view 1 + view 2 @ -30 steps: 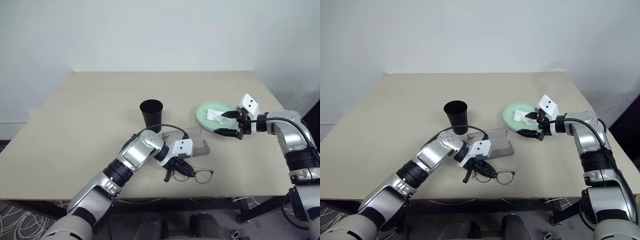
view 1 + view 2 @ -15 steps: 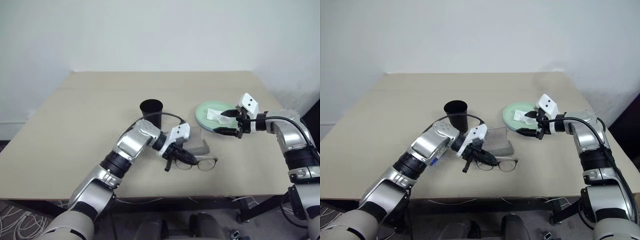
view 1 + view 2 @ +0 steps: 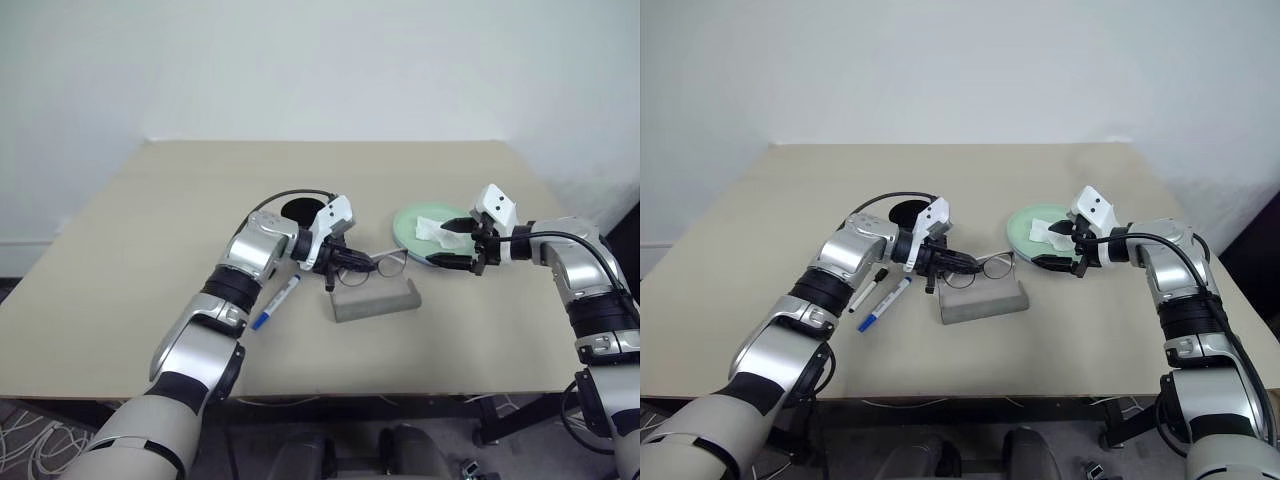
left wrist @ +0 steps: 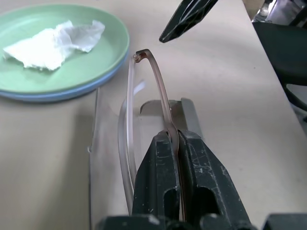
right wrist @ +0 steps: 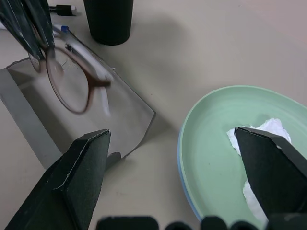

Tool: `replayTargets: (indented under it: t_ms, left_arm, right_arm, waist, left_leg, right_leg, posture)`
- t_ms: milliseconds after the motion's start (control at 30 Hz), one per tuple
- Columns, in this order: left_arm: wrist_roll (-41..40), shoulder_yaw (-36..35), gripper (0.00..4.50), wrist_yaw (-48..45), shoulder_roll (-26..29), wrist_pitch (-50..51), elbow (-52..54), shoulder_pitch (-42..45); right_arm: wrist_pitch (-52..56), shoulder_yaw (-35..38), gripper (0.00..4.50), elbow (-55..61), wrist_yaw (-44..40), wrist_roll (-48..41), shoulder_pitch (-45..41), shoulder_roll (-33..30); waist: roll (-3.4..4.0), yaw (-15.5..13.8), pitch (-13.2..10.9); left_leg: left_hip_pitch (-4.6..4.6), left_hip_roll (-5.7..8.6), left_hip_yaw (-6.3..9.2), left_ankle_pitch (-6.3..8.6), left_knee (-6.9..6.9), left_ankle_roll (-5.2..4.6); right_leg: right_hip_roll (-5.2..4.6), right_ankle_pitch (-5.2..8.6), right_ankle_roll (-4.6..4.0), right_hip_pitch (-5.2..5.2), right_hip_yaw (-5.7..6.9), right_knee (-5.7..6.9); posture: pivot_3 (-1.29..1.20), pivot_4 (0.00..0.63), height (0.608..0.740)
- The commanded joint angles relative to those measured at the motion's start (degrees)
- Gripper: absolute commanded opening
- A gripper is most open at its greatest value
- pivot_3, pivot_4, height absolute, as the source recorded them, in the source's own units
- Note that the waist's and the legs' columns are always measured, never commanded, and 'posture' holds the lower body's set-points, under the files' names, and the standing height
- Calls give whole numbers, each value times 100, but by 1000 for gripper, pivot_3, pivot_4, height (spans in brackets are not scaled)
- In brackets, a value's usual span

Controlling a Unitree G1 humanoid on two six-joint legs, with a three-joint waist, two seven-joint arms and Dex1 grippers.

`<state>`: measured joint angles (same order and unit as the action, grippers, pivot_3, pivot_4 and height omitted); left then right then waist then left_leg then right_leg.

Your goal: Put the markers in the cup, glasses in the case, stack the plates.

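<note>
Over the open grey felt case point(image 3: 375, 298) near the middle of your beige counter point(image 3: 150, 230), your left end effector point(image 3: 340, 262) pinches the bridge of the thin dark-framed round-lensed glasses point(image 3: 385, 265), holding them in the air just above the case's translucent lid. Behind your left arm stands the tall black plastic cup point(image 3: 902, 212). Two white markers lie on the counter beside the forearm: a blue-capped one point(image 3: 275, 302) and a black-capped one point(image 3: 867, 289). Your right end effector point(image 3: 452, 245) hangs spread wide over the near edge of the mint green plate point(image 3: 412, 236), which sits stacked on a light blue plate point(image 4: 57, 93) and carries a crumpled white tissue point(image 3: 430, 229).
</note>
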<state>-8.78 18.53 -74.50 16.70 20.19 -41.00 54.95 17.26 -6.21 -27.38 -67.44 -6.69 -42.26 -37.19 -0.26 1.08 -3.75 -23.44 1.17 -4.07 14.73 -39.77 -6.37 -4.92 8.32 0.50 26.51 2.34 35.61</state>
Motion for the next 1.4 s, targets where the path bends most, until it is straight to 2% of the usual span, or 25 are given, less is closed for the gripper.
replayTargets:
  t_ms: [33, 433, 733, 1233, 1400]
  left_arm:
    - [85, -73, 4, -2, -69, -207, 11, 32]
    - [297, 102, 4, -143, -109, -121, 318, -437]
    - [270, 157, 4, -402, -36, 330, 791, -647]
    - [-208, 394, 4, -1103, 282, 1698, 2360, -1149]
    - [-271, 611, 4, -1021, 354, 1928, 2920, -1381]
  right_arm:
    - [-56, 73, 4500, 114, 14, -27, -187, -42]
    - [-4, 75, 4500, 194, 10, -46, -149, -61]
    - [-17, 59, 4500, 176, 21, -38, -156, -41]
    - [-24, 55, 4500, 175, 14, -33, -138, -55]
    - [-25, 49, 4500, 178, 12, -35, -139, -43]
  waist:
    - [0, 1, 0]
    - [1, -1, 0]
    - [1, 0, 1]
    - [2, 4, 1]
    - [2, 1, 1]
  left_leg:
    - [-10, 0, 2, 1, -5, -2]
    - [-14, 2, -2, 16, -25, -6]
    - [-15, 4, 0, 18, -31, -7]
    - [-15, 4, -1, 18, -32, -7]
    - [-15, 4, 0, 18, -32, -7]
  right_leg:
    - [0, -1, 2, 6, 1, 0]
    - [-6, -4, 6, 1, 0, -4]
    - [-9, -6, 8, -2, 0, -4]
    - [-8, -4, 6, -2, -2, -3]
    - [-7, -3, 3, -4, -3, -3]
  posture:
    - [0, 0, 738]
    - [0, 0, 738]
    - [0, 0, 738]
    - [0, 0, 738]
    - [0, 0, 738]
